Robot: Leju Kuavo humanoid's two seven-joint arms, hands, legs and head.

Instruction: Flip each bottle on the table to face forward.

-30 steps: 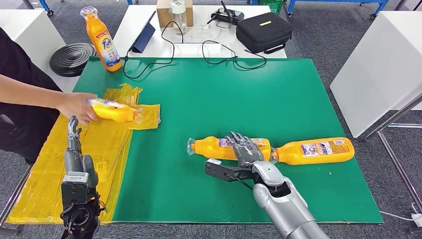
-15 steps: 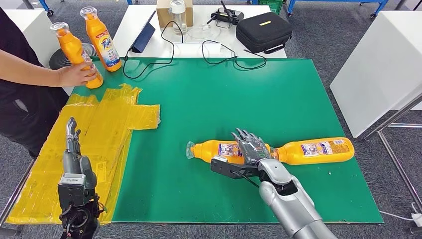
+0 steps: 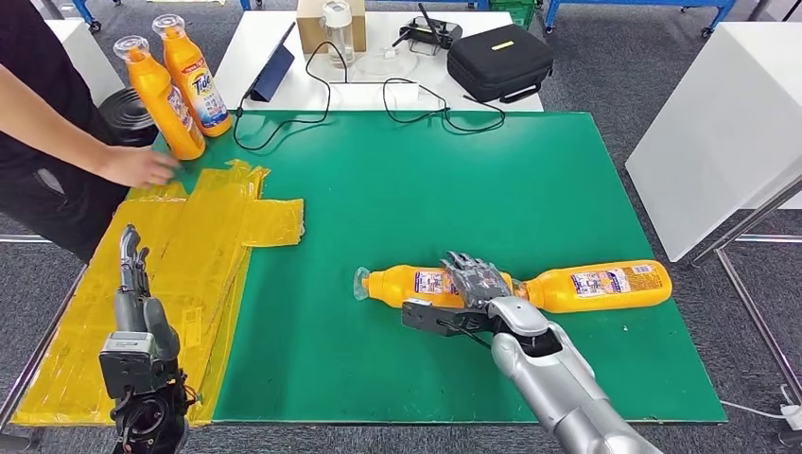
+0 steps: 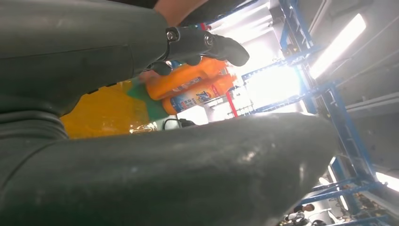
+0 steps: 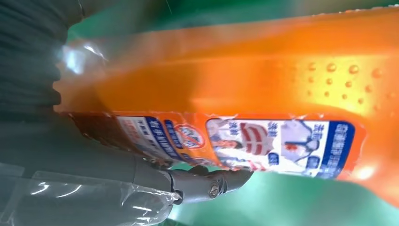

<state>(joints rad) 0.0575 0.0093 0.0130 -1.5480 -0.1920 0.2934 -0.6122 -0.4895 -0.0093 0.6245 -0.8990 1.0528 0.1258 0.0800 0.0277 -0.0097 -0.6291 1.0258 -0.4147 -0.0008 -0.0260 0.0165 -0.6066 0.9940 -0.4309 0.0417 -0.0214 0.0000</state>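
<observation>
Four orange bottles are present on the bench (image 3: 378,189). Two lie on their sides toward the 5 o'clock area of the green surface, set end to end in a line running 9 to 3 o'clock. The left lying bottle (image 3: 421,283) has its clear cap at 9 o'clock and a printed label facing up; the right hand (image 3: 478,284) rests over its base end, fingers (image 3: 463,268) draped across the body. The right lying bottle (image 3: 598,287) points its neck at 9 o'clock toward the first, label up. Two stand upright at the 10 o'clock corner: the nearer upright bottle (image 3: 168,99) just beside the far upright bottle (image 3: 194,76), whose blue label shows.
</observation>
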